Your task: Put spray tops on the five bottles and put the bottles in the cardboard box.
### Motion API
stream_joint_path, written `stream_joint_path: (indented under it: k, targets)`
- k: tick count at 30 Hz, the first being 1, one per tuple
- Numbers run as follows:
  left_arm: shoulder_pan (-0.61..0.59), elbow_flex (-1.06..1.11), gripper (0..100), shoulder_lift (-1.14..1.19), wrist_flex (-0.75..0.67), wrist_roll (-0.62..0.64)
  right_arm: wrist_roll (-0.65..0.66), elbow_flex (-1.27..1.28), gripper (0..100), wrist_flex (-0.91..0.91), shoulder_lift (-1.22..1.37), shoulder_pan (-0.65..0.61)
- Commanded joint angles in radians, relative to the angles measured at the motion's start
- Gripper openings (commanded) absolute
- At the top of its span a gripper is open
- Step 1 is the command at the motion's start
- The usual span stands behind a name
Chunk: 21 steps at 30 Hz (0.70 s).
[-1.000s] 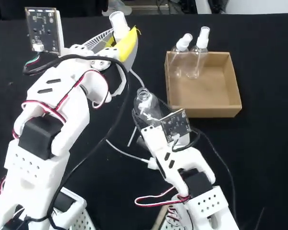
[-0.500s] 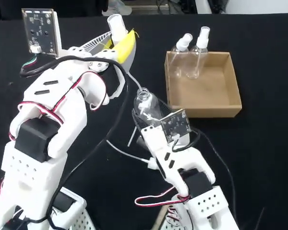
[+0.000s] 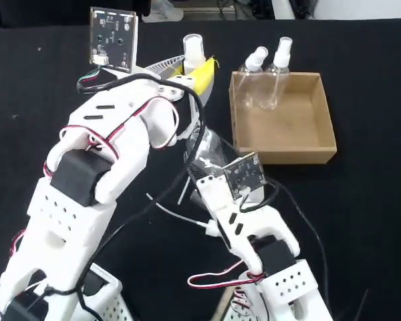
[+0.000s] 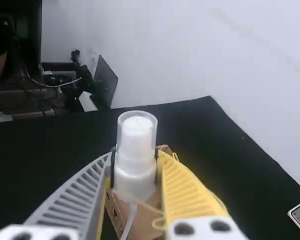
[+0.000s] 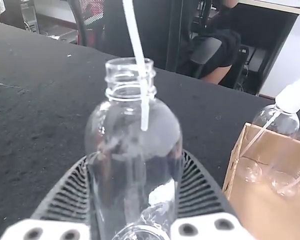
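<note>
High view, two bottles [image 3: 275, 83] in cardboard box [image 3: 291, 132], left jaws gripping spray top [image 3: 193, 48], right jaws gripping uncapped bottle [image 3: 207, 148].

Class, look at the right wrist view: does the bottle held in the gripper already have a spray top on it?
No, the bottle in the right gripper has a bare, open threaded neck with no top on it.

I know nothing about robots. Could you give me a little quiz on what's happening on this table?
1. True or false: the bottle in the right gripper already has a top.
2. The left gripper holds: A) a bottle, B) a spray top, C) nothing.
3. How many bottles stand in the box?
Key: 1 false; 2 B; 3 two.
</note>
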Motion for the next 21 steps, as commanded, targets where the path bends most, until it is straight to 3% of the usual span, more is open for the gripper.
stream_joint_path:
  k: [1, 8, 13, 21]
  targets:
    - [0.019, 0.021, 3, 0.0, 0.046, -0.009, -0.008, -0.015, 1.0, 0.0, -0.035, 0.018]
    - [0.021, 0.15, 3, -0.002, 0.055, -0.008, -0.008, -0.015, 1.0, -0.002, -0.035, 0.018]
    - [0.021, 0.189, 4, -0.002, 0.066, 0.058, -0.008, -0.015, 1.0, 0.0, -0.035, 0.018]
    - [0.021, 0.225, 25, -0.008, 0.166, 0.064, -0.008, -0.015, 1.0, 0.0, -0.035, 0.018]
